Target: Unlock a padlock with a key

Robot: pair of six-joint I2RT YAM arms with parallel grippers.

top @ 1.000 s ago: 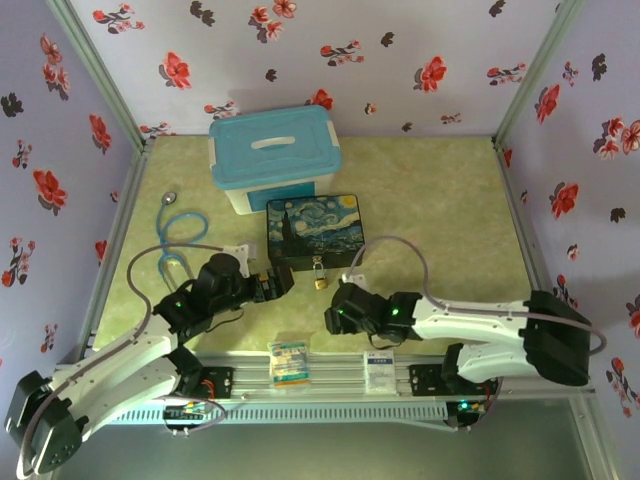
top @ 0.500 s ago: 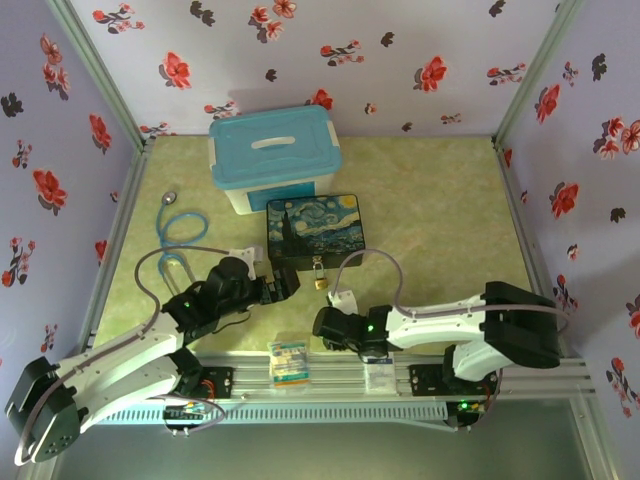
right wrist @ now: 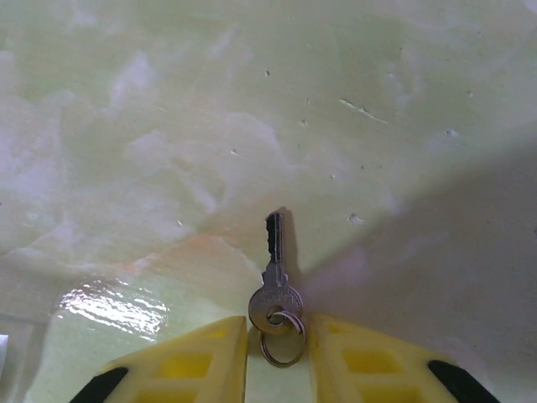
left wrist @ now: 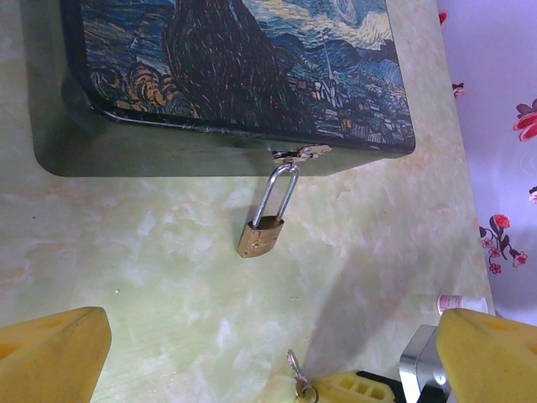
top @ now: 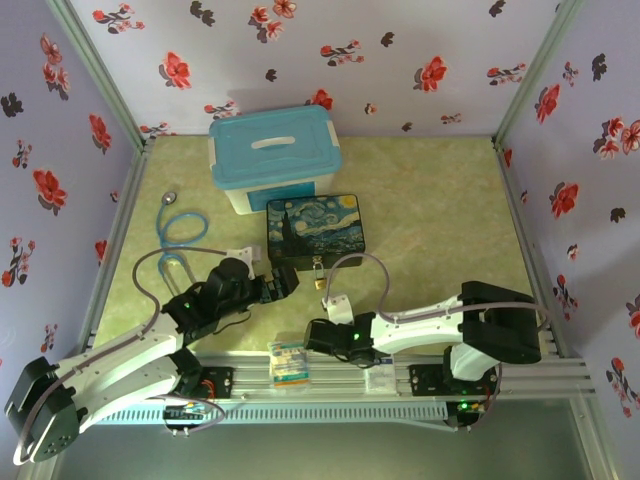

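The small brass padlock [left wrist: 260, 235] hangs by its silver shackle from the hasp of the Starry Night box [left wrist: 226, 67] and rests on the green table, seen in the top view as padlock [top: 319, 277]. My left gripper [left wrist: 268, 348] stands open a short way in front of it, nothing between its yellow fingers. The tiny silver key [right wrist: 275, 277] with its ring sits between the fingers of my right gripper [right wrist: 277, 332], which is closing on the rounded head, shaft pointing forward just over the table. From the left wrist the key [left wrist: 294, 367] pokes up below the padlock. The right gripper [top: 312, 335] is near the front rail.
A blue-lidded plastic bin [top: 272, 150] stands behind the painted box [top: 318, 228]. A blue tube with a metal disc [top: 178, 230] lies at the left. A small packet [top: 288, 360] rests on the front rail. A white cap-like piece [left wrist: 460, 302] lies at the right.
My right arm has swung left and back toward the front rail. The left gripper edged slightly toward the padlock and is still moving.
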